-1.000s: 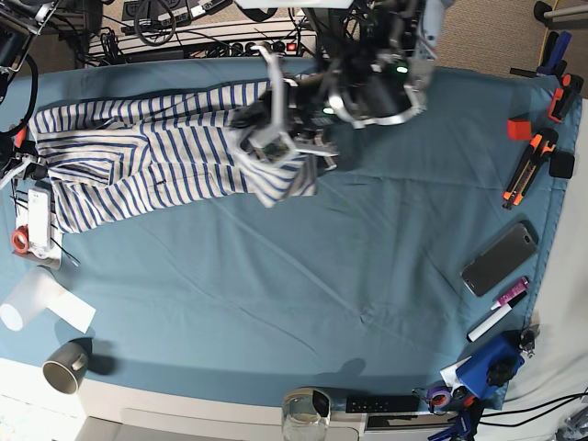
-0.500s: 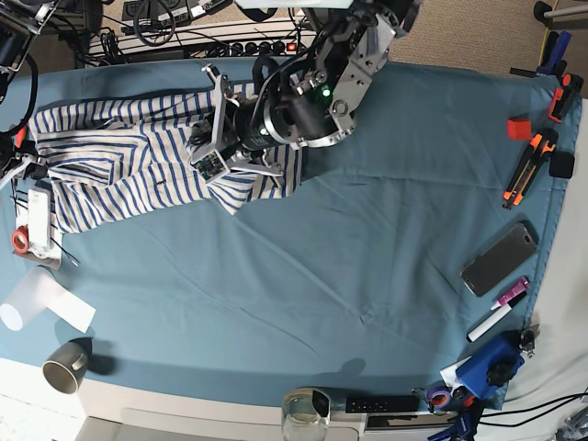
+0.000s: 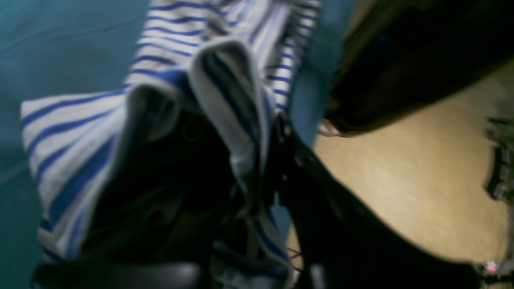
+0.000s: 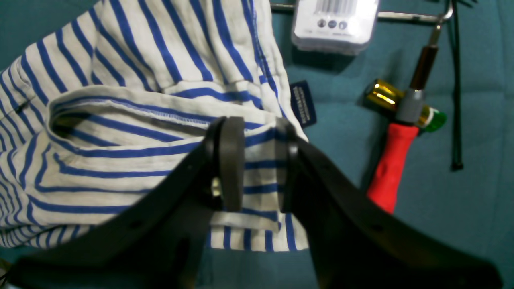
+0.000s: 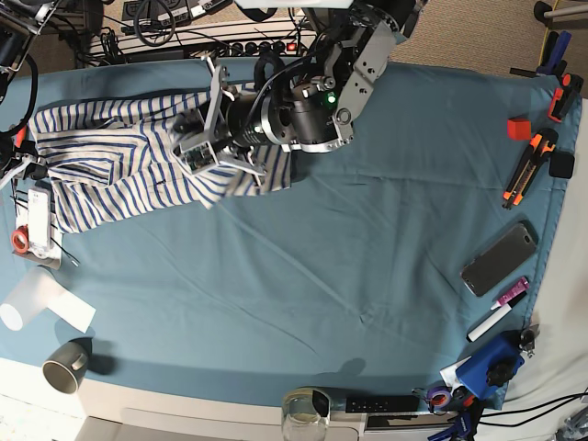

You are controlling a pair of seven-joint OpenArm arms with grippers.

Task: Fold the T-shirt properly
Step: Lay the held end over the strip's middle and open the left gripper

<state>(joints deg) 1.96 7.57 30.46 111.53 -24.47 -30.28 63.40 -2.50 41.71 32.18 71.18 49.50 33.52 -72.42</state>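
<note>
I have the left gripper (image 3: 257,188) pinched shut on a bunched fold of the striped T-shirt (image 5: 119,165), lifted above the teal tablecloth (image 5: 322,294) near the table's far edge. My right gripper (image 4: 257,168) straddles the hem at the shirt's other end, its jaws a little apart with cloth between them; I cannot tell if they bite. The shirt lies along the far-left part of the table, doubled over and wrinkled. I see 2 risks. The left wrist view is blurred and the grip looks thin, so the fold may slip out mid-carry. The right jaws sit just beside a red-handled screwdriver (image 4: 395,158), which dragged cloth could snag.
</note>
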